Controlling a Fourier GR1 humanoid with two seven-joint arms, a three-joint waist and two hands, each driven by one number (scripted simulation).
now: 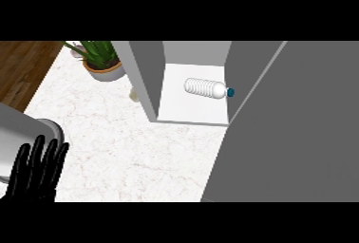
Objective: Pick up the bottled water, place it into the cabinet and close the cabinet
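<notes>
- Left hand (36,167) sits low at the view's left edge, black fingers (52,156) straight and pointing up, held close side by side.
- Nothing in that hand; it is open and resting, fingertips fanned just slightly at the top.
- A separate grey, rounded object shows right behind the fingers, coming in from the left edge.
- Right hand and right forearm: nowhere in the head view.

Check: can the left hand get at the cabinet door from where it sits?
Probably not directly. The left hand rests open at the lower left; the open cabinet door stands far right across the counter. Nothing blocks it.
</notes>
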